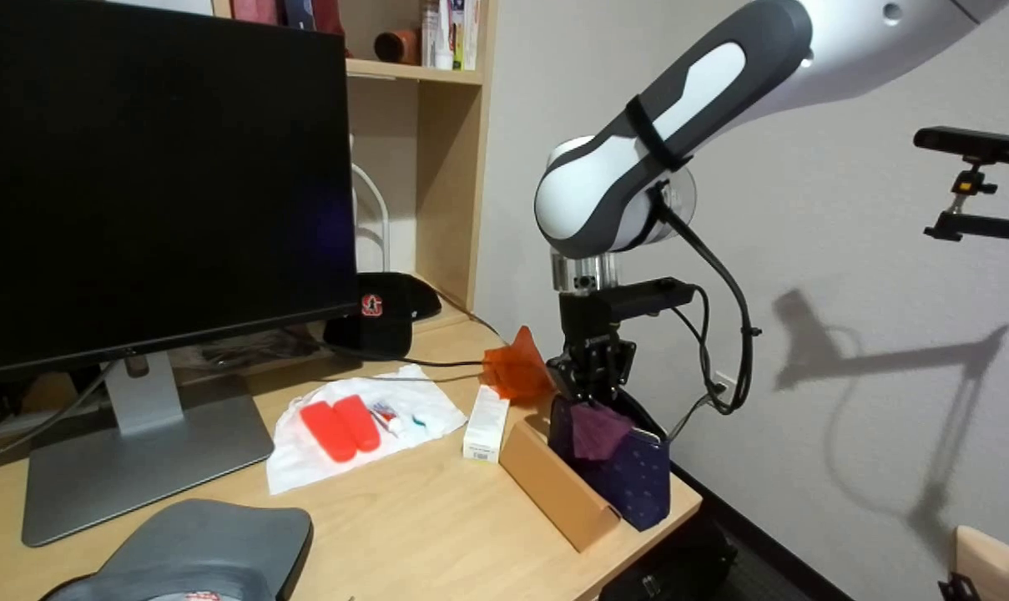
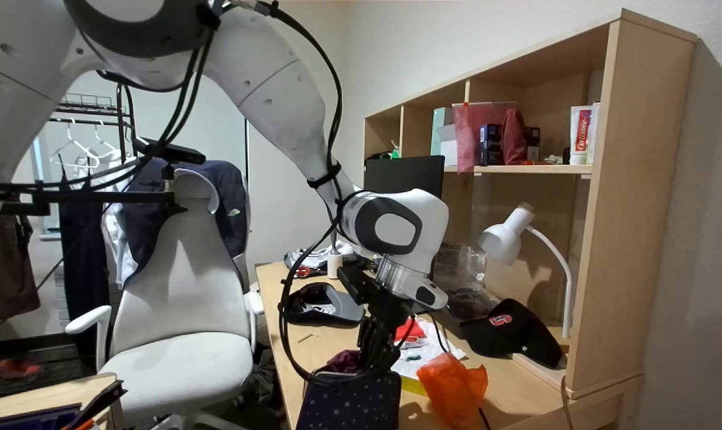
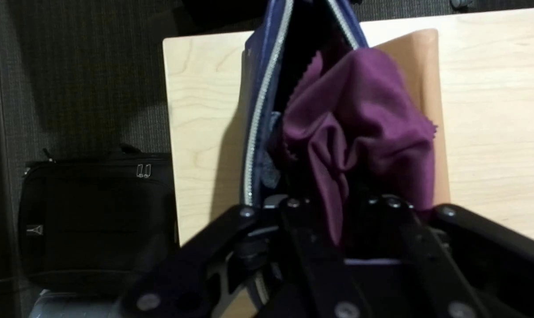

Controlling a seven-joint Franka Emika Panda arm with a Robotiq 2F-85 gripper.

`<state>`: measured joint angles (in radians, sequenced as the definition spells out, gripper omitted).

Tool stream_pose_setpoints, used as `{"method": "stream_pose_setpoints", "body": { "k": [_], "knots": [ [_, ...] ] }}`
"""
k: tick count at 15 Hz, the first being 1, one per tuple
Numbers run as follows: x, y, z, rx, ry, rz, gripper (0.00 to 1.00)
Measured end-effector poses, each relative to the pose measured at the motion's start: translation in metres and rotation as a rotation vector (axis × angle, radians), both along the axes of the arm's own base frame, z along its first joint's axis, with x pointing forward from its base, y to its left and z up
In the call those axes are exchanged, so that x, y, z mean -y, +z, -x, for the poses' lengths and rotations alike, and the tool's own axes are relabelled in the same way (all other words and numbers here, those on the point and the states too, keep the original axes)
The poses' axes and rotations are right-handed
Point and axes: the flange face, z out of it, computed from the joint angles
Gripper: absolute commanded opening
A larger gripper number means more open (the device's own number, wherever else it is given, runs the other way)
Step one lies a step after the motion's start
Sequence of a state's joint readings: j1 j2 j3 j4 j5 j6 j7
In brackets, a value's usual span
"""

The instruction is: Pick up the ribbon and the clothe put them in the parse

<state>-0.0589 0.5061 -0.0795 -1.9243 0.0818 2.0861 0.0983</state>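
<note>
The parse, a navy pouch with a star pattern, stands upright at the desk's corner in both exterior views point(image 1: 629, 484) point(image 2: 349, 409). Its zip mouth is open in the wrist view point(image 3: 259, 110). The clothe, maroon fabric, sits at that mouth, partly inside and draped over one side point(image 1: 597, 430) point(image 2: 344, 361) point(image 3: 373, 101). My gripper point(image 1: 592, 394) points down at the mouth, also in the wrist view point(image 3: 335, 185), with gathered cloth loose between its opening fingers. The ribbon is not clearly seen; a grey patch shows inside the mouth, and I cannot tell what it is.
A tan folded case point(image 1: 554, 492) stands against the parse. Nearby are a white box point(image 1: 486, 421) and an orange bag point(image 1: 517, 367). A white sheet point(image 1: 304, 467) holds red pieces. A black cap point(image 1: 387, 325) and a monitor point(image 1: 153, 184) stand behind. A dark suitcase point(image 3: 94, 221) lies below the desk edge.
</note>
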Motion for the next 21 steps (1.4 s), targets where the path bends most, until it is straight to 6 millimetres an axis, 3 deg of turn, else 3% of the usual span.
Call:
{"method": "stream_pose_setpoints", "body": {
  "k": [3, 4, 7, 11, 15, 17, 21],
  "knots": [
    [-0.006, 0.013, 0.0, 0.054, 0.015, 0.008, 0.82],
    [-0.008, 0.019, 0.0, 0.073, 0.022, 0.012, 0.5],
    [-0.017, 0.038, 0.002, 0.108, 0.041, 0.016, 0.37],
    [-0.024, 0.057, 0.005, 0.137, 0.051, 0.011, 0.09],
    [-0.026, 0.07, 0.009, 0.153, 0.054, 0.011, 0.03],
    [-0.03, 0.077, 0.013, 0.161, 0.064, 0.007, 0.06],
    [-0.058, 0.099, 0.028, 0.14, 0.17, -0.052, 0.08]
  ]
}}
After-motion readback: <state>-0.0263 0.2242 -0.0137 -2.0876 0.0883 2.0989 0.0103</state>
